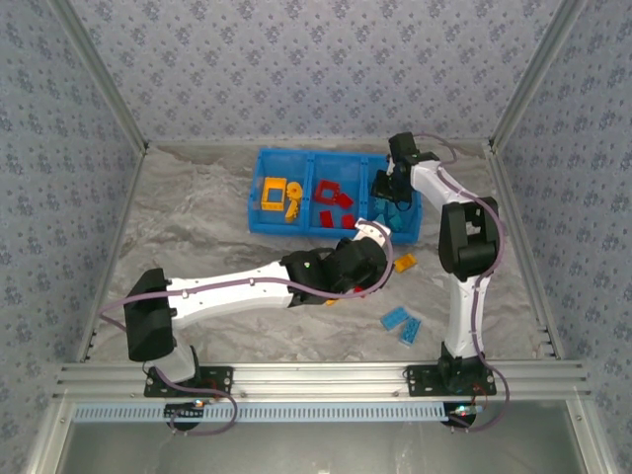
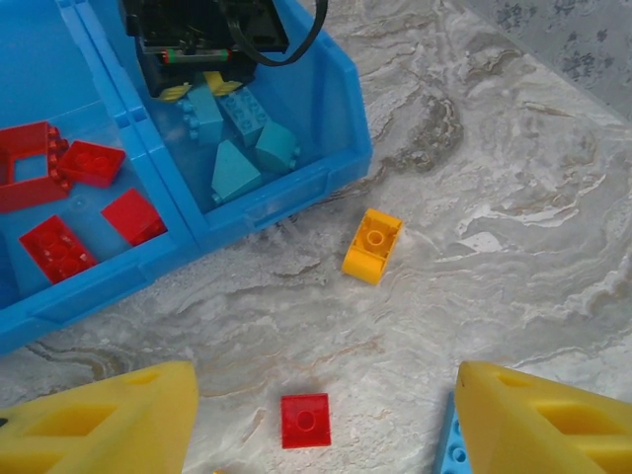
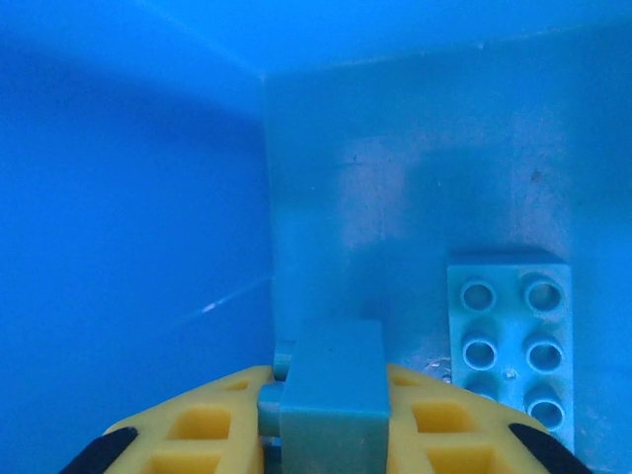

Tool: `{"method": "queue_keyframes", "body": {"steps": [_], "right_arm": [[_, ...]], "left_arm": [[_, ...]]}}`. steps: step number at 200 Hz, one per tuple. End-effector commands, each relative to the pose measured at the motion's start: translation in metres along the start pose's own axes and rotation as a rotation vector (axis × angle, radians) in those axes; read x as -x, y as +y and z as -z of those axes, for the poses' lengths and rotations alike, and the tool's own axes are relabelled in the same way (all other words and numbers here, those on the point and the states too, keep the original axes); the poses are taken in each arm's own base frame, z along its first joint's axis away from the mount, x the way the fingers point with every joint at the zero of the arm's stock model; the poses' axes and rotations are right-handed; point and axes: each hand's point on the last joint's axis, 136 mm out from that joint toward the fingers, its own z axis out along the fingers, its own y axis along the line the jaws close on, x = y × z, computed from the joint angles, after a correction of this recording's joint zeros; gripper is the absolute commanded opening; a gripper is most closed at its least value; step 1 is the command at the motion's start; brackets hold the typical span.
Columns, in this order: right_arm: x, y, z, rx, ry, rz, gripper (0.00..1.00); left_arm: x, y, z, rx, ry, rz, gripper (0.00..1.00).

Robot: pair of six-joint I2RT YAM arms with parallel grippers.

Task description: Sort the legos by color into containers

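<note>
From the top camera I see the blue bin (image 1: pixel 259 190) at the far side of the table (image 1: pixel 197 247), with orange-yellow bricks (image 1: pixel 276 196) in its left compartment and red bricks (image 1: pixel 332 202) in the middle one. The right pincer (image 1: pixel 387 194) is dipped into the right compartment. My left arm (image 1: pixel 247 286) stretches across the table to just short of the bin's near wall. One orange-yellow brick (image 1: pixel 405 263) lies loose beside it, and two light blue bricks (image 1: pixel 403 323) lie nearer the bases. On the left wrist camera, the left pincer (image 2: pixel 326 400) is spread wide above the table. A single red brick (image 2: pixel 305 421) lies between its fingers (image 2: pixel 109 425), touching neither. The loose orange-yellow brick (image 2: pixel 372 245) sits just outside the bin's near wall, and a light blue corner (image 2: pixel 452 449) peeks out beside the right-hand finger. Farther off, the right pincer (image 2: pixel 202 89) hangs over a heap of light blue pieces (image 2: pixel 242 163) in the end compartment. On the right wrist camera, the right pincer (image 3: pixel 331 420) is pinching a light blue block (image 3: pixel 331 380) low inside that compartment, near a corner. A flat light blue plate (image 3: pixel 509 336) lies on the bin floor just beside it.
</note>
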Motion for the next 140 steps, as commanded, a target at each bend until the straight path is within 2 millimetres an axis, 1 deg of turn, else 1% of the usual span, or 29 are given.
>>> {"method": "queue_keyframes", "body": {"steps": [1, 10, 22, 35, 48, 61, 75, 91, 100, 101, 102, 103, 106, 107, 111, 112, 115, 128, 130, 140], "right_arm": [[0.000, 0.002, 0.005, 0.011, 0.018, -0.014, 0.34], [0.001, 0.003, 0.009, 0.009, 0.011, -0.013, 0.38], [0.005, 0.005, 0.020, 0.011, -0.011, -0.005, 0.43], [0.011, 0.011, 0.037, 0.015, -0.049, 0.006, 0.48], [0.017, 0.017, 0.055, 0.019, -0.084, 0.020, 0.50], [0.022, 0.021, 0.076, 0.012, -0.122, 0.032, 0.51], [0.026, 0.024, 0.104, -0.010, -0.178, 0.047, 0.50], [0.026, 0.022, 0.147, -0.050, -0.267, 0.056, 0.48], [0.017, 0.018, 0.168, -0.067, -0.309, 0.044, 0.48], [0.017, 0.018, 0.177, -0.063, -0.327, 0.044, 0.48], [0.016, 0.017, 0.175, -0.067, -0.322, 0.041, 0.48], [0.014, 0.017, 0.182, -0.064, -0.335, 0.041, 0.48], [0.009, 0.015, 0.186, -0.062, -0.340, 0.038, 0.48], [0.009, 0.016, 0.191, -0.057, -0.351, 0.038, 0.48], [0.000, 0.014, 0.199, -0.052, -0.362, 0.036, 0.49], [-0.002, 0.013, 0.199, -0.052, -0.359, 0.034, 0.49], [-0.006, 0.012, 0.207, -0.046, -0.375, 0.032, 0.49], [-0.038, 0.006, 0.232, -0.028, -0.402, 0.023, 0.51], [-0.045, 0.003, 0.230, -0.031, -0.390, 0.020, 0.51], [-0.073, -0.003, 0.243, -0.014, -0.391, 0.011, 0.52]], "left_arm": [[0.010, 0.002, 0.008, 0.017, -0.014, -0.022, 0.70], [0.008, 0.002, 0.008, 0.017, -0.009, -0.028, 0.70], [0.007, 0.002, 0.008, 0.016, 0.002, -0.036, 0.70], [0.004, 0.002, 0.009, 0.010, 0.013, -0.045, 0.69], [0.002, 0.002, 0.010, 0.007, 0.022, -0.050, 0.69], [-0.001, 0.003, 0.009, -0.005, 0.039, -0.052, 0.68], [-0.003, 0.005, 0.009, -0.026, 0.064, -0.044, 0.67], [-0.010, 0.001, 0.001, -0.102, 0.124, -0.026, 0.66], [-0.015, 0.002, -0.007, -0.111, 0.167, -0.022, 0.66], [-0.016, 0.002, -0.009, -0.112, 0.172, -0.024, 0.66], [-0.017, 0.001, -0.009, -0.113, 0.177, -0.026, 0.66], [-0.017, 0.001, -0.010, -0.114, 0.180, -0.028, 0.66], [-0.018, -0.001, -0.013, -0.119, 0.190, -0.036, 0.66], [-0.019, -0.001, -0.014, -0.120, 0.193, -0.039, 0.66], [-0.021, -0.003, -0.018, -0.129, 0.207, -0.052, 0.65], [-0.022, -0.004, -0.019, -0.132, 0.211, -0.056, 0.65], [-0.024, -0.006, -0.023, -0.139, 0.221, -0.067, 0.65], [-0.027, -0.012, -0.040, -0.148, 0.244, -0.107, 0.64], [-0.028, -0.012, -0.043, -0.149, 0.248, -0.113, 0.64], [-0.032, -0.015, -0.059, -0.156, 0.263, -0.136, 0.64]]}}
